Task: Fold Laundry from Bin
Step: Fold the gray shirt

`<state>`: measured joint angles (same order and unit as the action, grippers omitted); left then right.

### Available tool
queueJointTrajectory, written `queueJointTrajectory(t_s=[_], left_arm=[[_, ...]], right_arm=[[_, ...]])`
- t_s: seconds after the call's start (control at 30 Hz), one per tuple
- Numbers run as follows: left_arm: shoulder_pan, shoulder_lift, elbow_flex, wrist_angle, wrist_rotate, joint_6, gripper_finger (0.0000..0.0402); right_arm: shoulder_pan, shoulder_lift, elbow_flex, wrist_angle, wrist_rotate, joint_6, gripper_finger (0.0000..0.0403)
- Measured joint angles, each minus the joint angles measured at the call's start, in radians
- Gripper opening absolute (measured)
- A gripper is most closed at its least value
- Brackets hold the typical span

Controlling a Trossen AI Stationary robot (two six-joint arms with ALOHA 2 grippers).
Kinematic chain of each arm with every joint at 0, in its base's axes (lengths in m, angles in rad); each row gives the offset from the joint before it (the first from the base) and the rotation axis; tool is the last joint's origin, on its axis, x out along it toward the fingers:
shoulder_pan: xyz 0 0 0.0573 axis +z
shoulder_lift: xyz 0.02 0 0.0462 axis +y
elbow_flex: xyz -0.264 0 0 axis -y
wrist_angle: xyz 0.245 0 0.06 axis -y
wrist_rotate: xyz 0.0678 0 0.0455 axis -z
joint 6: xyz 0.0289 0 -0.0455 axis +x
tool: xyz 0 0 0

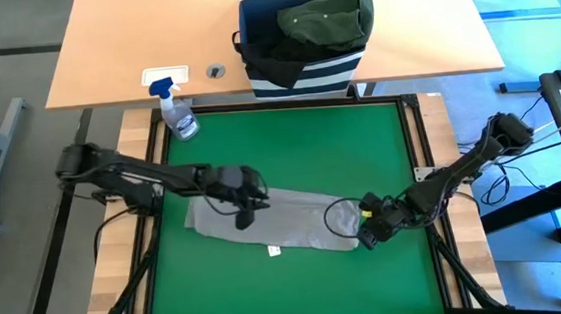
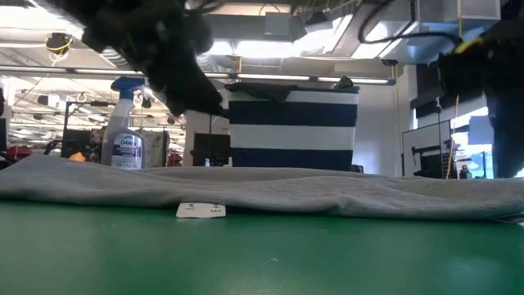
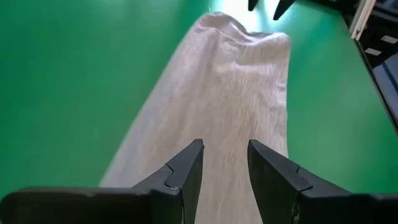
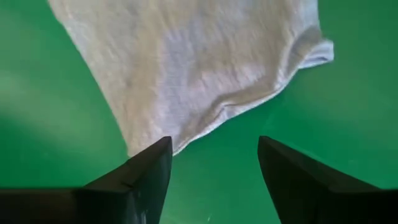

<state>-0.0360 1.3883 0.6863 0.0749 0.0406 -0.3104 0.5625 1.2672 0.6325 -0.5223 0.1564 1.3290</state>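
High view: light grey garment (image 1: 266, 221) lies spread flat along the near half of the green table (image 1: 300, 145), probably laid out for folding. Left hand (image 1: 244, 218) hovers over its left part, fingers partly open, empty. Right hand (image 1: 365, 237) sits just off its right end, open, empty. Striped bin (image 1: 304, 75) with dark olive garment (image 1: 325, 20) stands far behind.

a light grey garment (image 4: 193, 62) fills the upper half of the frame on the green mat (image 4: 348, 124). the right gripper (image 4: 214, 158) spreads its fingers at the bottom, over the cloth's edge.
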Motion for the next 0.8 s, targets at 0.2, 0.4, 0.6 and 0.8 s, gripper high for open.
queueJointTrajectory(t_s=[0.2, 0.4, 0.6, 0.8], left_arm=[[-0.060, 0.211, 0.157, 0.001, -0.001, -0.020, 0.0111], [-0.093, 0.425, 0.303, 0.002, -0.004, -0.020, 0.0105], [-0.085, 0.578, 0.391, 0.002, -0.022, 0.053, 0.0104], [-0.063, 0.642, 0.403, 0.041, -0.021, 0.134, 0.0104]], right_arm=[[0.000, -0.106, -0.155, 0.180, 0.012, 0.124, 0.0280], [0.000, -0.119, -0.281, 0.401, 0.051, 0.294, 0.0288], [0.001, -0.111, -0.320, 0.443, 0.100, 0.374, 0.0287], [0.001, -0.065, -0.350, 0.553, 0.125, 0.384, 0.0286]])
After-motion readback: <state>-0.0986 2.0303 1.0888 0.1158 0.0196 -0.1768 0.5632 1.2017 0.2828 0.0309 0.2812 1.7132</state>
